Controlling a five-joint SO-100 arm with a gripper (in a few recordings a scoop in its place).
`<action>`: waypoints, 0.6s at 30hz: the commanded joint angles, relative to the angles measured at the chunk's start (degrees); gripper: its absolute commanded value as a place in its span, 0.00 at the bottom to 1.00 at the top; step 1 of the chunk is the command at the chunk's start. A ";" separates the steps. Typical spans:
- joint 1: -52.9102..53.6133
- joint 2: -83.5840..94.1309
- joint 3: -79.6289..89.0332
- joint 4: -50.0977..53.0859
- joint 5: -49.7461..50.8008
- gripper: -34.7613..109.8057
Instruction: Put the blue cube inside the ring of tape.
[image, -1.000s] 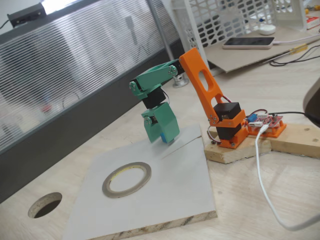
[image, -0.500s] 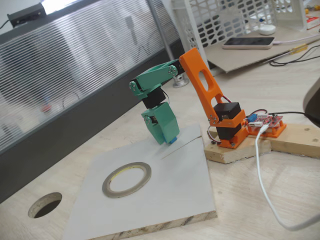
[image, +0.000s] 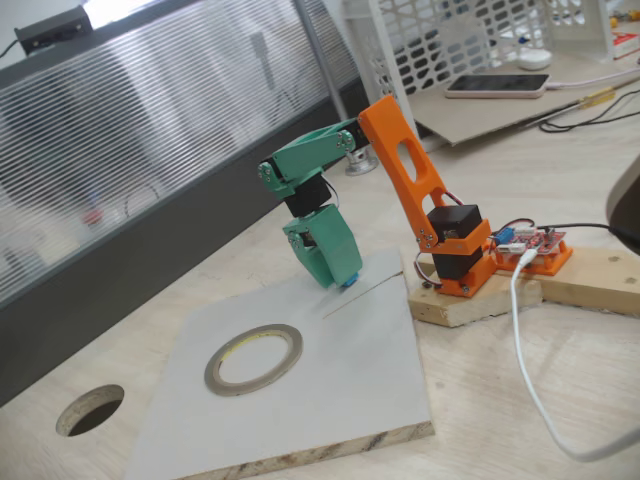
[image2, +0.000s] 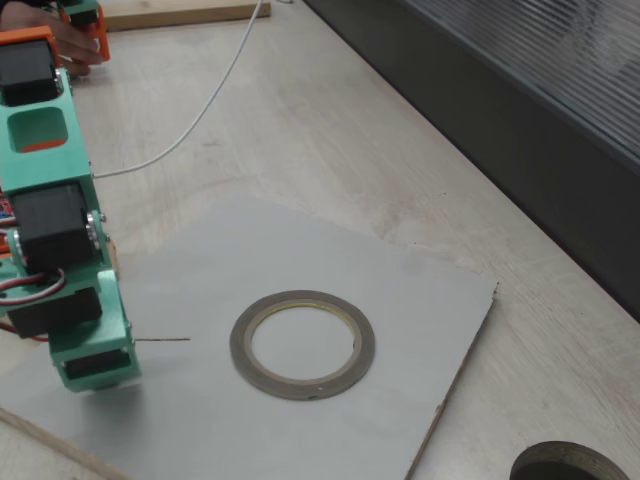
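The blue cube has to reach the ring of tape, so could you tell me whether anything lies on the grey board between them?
Nothing visible does. The blue cube sits at the tip of the gripper, and the stretch of grey board between it and the ring of tape is bare; the ring's hole is free too.

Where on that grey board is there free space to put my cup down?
Bare board lies between the ring of tape and the near plywood edge. It is crowded at the far corner, where the gripper stands at the blue cube.
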 joint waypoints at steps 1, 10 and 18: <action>0.44 1.58 -0.35 -0.09 0.44 0.30; 0.44 1.93 -0.35 -0.09 0.44 0.30; 0.35 14.85 0.35 -0.09 0.18 0.30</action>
